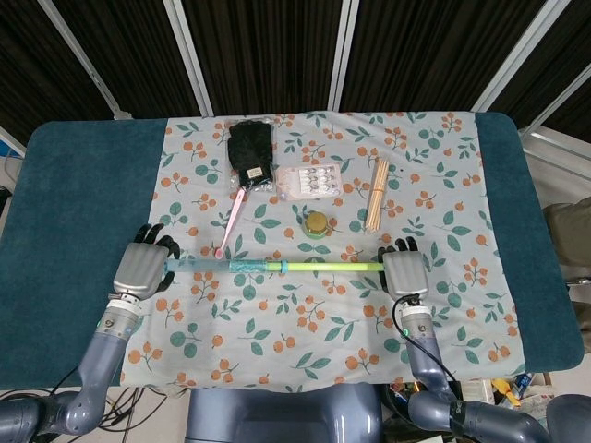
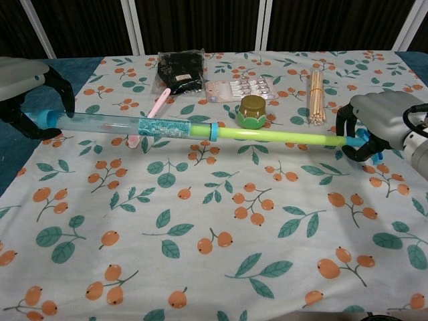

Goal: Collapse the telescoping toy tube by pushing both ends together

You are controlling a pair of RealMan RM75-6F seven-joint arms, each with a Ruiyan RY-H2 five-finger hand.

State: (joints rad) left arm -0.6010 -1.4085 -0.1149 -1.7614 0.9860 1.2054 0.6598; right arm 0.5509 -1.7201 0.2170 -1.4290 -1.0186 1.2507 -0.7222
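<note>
The toy tube [image 1: 268, 266] [image 2: 180, 128] stretches across the table, held just above the cloth. Its left part is clear blue with a teal label and its right part is a thin yellow-green rod [image 2: 281, 136]. My left hand [image 1: 142, 271] [image 2: 27, 87] grips the blue capped left end. My right hand [image 1: 402, 273] [image 2: 374, 124] grips the rod's right end, where a blue tip shows between the fingers. The rod sits partly inside the clear section.
A small gold-lidded jar [image 1: 318, 224] [image 2: 253, 110] stands just behind the tube's middle. A pink stick [image 1: 232, 221], a black pouch [image 1: 250, 151], a blister pack [image 1: 310, 180] and a bundle of wooden sticks [image 1: 377, 192] lie further back on the floral cloth [image 1: 314, 314].
</note>
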